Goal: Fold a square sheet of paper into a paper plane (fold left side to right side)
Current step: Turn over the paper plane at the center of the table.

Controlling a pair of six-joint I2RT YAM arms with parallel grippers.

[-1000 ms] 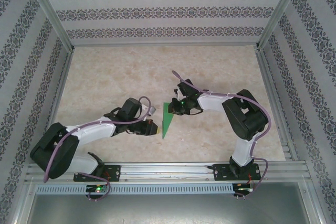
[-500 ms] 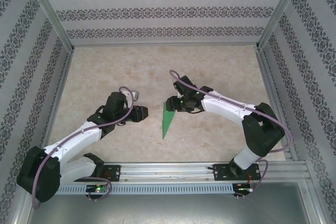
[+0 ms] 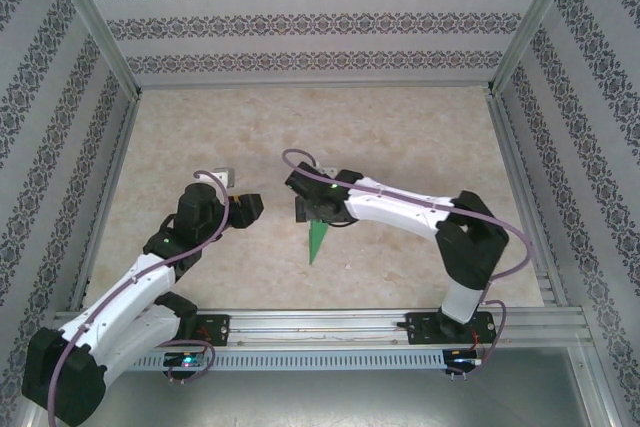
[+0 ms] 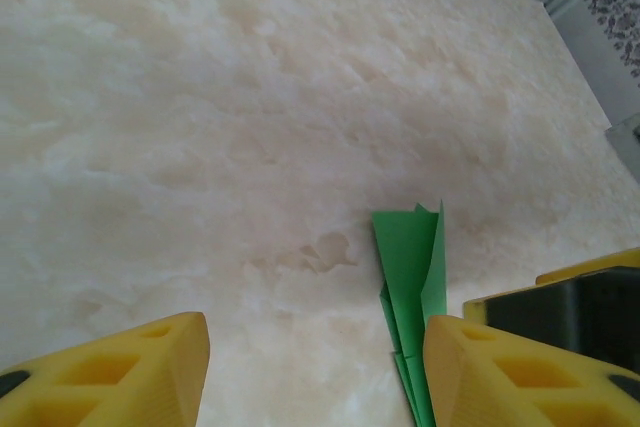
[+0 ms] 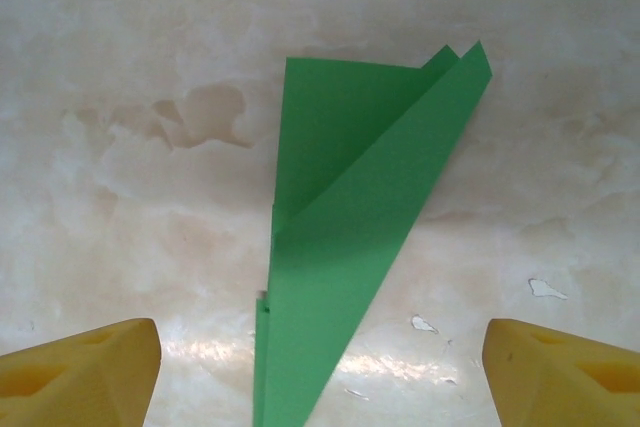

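Observation:
The square sheet of paper, bright green, lies flat on the marbled table folded into a slim pointed paper plane (image 3: 317,244). Its narrow tip points toward the arm bases. My right gripper (image 3: 313,210) hovers over its wide far end. In the right wrist view the plane (image 5: 345,237) runs up the middle between the two yellow fingers (image 5: 85,372); that gripper (image 5: 320,372) is open and touches nothing. My left gripper (image 3: 252,209) is to the left of the plane, open and empty. In the left wrist view the plane (image 4: 408,277) lies beside that gripper's (image 4: 315,377) right-hand finger (image 4: 500,377).
The beige marbled table (image 3: 400,127) stretches bare behind both arms. Patterned walls and aluminium posts (image 3: 95,22) close in the sides and back. A metal rail (image 3: 320,325) crosses the near edge. A yellow finger of the right gripper (image 4: 590,297) shows in the left wrist view.
Both grippers have opened. The left arm drew back to the left, away from the paper. The right gripper rose over the plane's wide end. The paper stayed in place.

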